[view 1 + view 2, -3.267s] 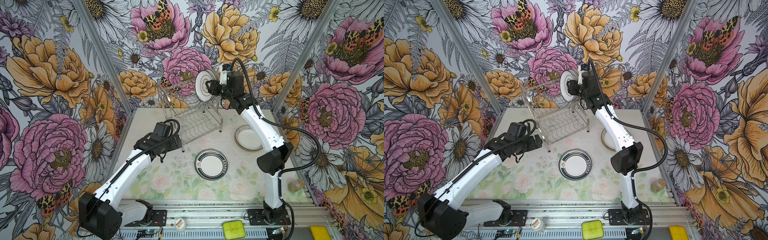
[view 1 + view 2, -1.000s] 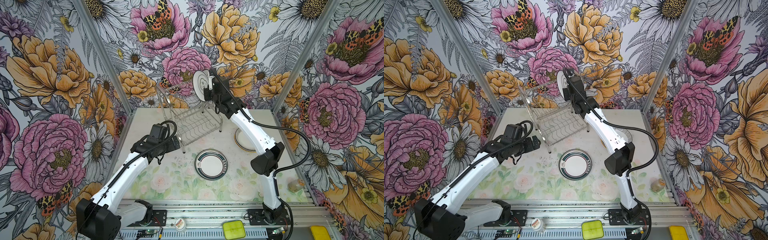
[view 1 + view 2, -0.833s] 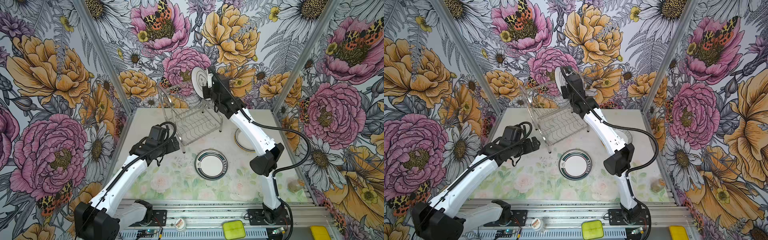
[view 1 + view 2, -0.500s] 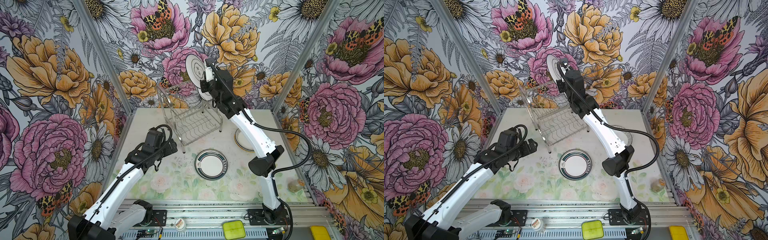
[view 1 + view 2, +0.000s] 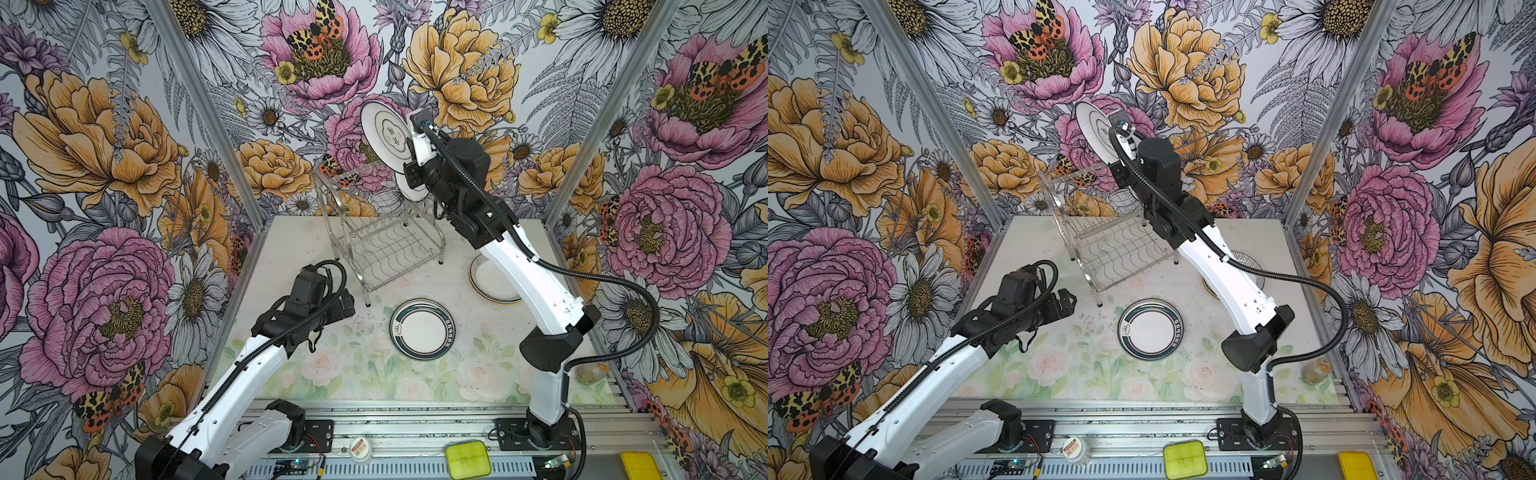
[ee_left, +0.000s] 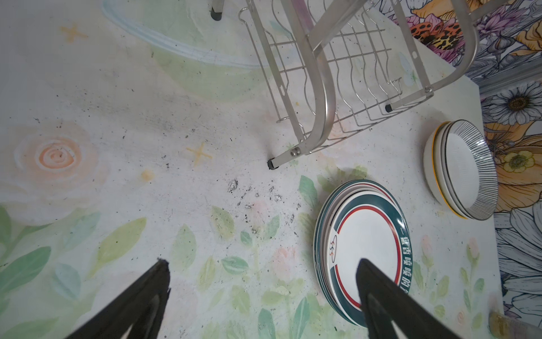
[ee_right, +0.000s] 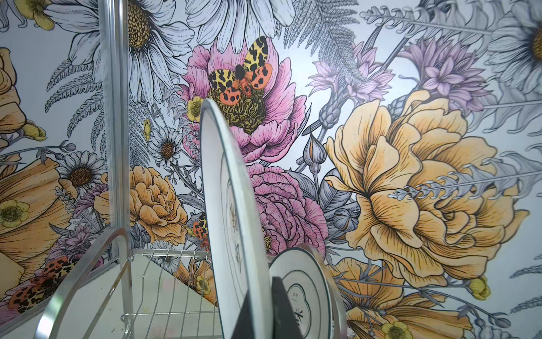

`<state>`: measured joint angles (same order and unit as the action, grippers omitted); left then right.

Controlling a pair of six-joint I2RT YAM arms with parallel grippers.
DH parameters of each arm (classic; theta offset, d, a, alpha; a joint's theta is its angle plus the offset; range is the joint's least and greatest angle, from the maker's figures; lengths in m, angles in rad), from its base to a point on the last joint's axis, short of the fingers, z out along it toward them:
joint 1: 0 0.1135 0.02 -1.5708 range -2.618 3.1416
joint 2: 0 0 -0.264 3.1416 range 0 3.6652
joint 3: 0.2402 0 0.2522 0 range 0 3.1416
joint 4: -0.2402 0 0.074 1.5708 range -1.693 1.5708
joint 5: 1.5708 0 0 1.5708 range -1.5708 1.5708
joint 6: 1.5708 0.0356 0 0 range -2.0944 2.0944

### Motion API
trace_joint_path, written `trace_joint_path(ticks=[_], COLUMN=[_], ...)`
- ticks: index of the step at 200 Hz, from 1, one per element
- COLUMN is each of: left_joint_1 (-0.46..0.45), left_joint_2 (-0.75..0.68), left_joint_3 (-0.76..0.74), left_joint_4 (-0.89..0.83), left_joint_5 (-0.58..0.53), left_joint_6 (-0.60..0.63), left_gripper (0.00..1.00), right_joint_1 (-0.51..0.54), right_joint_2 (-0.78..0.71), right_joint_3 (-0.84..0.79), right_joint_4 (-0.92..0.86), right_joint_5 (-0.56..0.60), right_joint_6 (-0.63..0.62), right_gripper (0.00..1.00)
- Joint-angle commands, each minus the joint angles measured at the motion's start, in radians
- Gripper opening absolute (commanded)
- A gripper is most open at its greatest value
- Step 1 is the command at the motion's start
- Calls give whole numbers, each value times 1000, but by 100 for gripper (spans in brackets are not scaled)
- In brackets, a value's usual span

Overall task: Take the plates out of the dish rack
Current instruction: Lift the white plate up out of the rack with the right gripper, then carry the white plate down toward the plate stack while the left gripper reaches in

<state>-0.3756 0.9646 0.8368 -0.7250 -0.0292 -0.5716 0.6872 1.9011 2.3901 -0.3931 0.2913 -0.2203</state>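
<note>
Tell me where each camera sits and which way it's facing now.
Top views: overhead at the front, looking down on table, dish rack, left arm, right arm.
Left wrist: low, facing the table and teal-banded stack; open left claw shows.
Right wrist: raised, facing the back wall; right claw grips a plate.
Shared: both wrist views catch the rack.

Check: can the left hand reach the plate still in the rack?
Probably not: the remaining plate stands at the dish rack's far end, crowded by the right hand and its lifted plate; the open left hand sits low.
</note>
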Motion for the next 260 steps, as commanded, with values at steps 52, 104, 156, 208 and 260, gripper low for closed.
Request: trace_joint_path(ticks=[52,104,156,208,260], left_joint_1=[-13,-39,-161,-320,-369], left_joint_2=[-63,-42,-23,-63,-171], left_joint_3=[-4,4,15,-18,-94], left_joint_4=[48,65,72,93,108], left_joint_5=[101,119,46,-87,-159], left_joint_6=[71,75,40,-52,-81], left_gripper=[99,99,99,99,99], right_joint_1=[3,-1,-22,-46,-49], right_joint_2=[-471,-903,-1188,-1176,-1071], right_joint_3=[-573,-1097,-1437,-1536,-1577], right_joint_4=[98,136,94,-13,-11], right_joint_5=[61,122,165,22,-177], right_joint_6=[-11,68,268,653,981], right_gripper=[0,0,0,0,0])
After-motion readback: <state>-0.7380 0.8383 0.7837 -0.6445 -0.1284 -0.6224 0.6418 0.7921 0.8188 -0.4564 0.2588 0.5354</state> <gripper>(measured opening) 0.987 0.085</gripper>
